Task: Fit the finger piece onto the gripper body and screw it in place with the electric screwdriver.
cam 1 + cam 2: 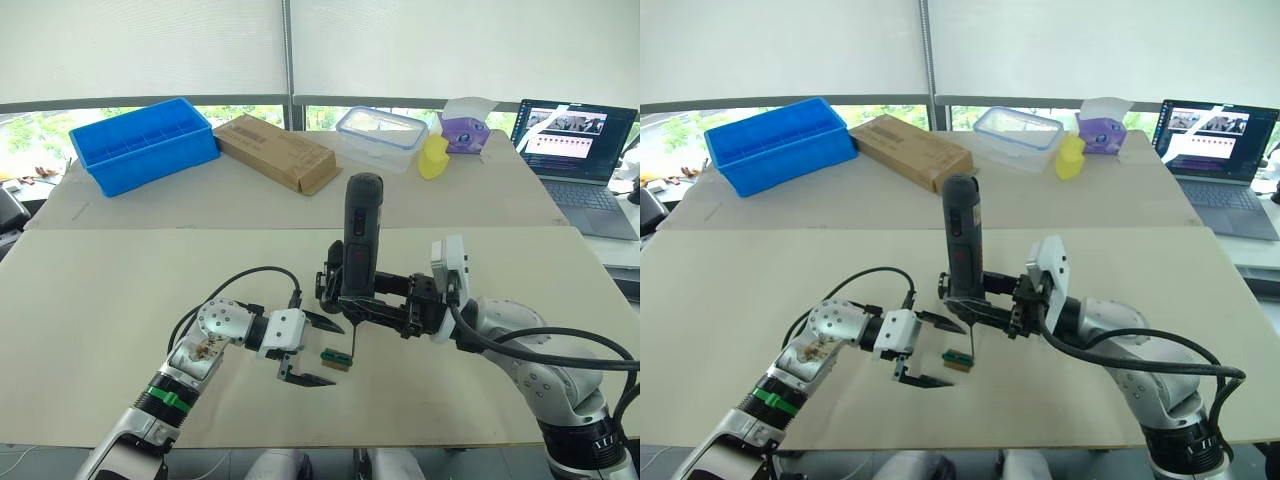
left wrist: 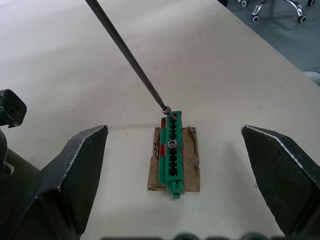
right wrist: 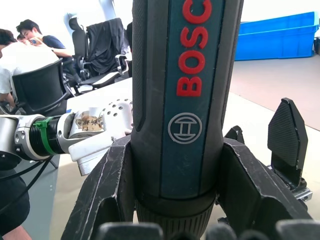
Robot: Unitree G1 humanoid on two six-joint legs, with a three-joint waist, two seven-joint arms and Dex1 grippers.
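The right gripper (image 1: 352, 300) is clamped on the screwdriver (image 1: 360, 235), which stands nearly upright, long axis vertical, bit pointing down. The bit's tip rests on a screw at the far end of a small green block (image 2: 171, 152) on brown card. That block is the landmark: it lies flat on the table (image 1: 150, 290), long axis running away from the left gripper (image 1: 312, 350). The left gripper's fingers (image 2: 75, 170) stand wide apart, one on each side of the block and touching nothing. The step in hand looks like picking a screw off the block. Next, the bit must seat squarely and lift straight up. Neither finger piece nor gripper body can be made out.
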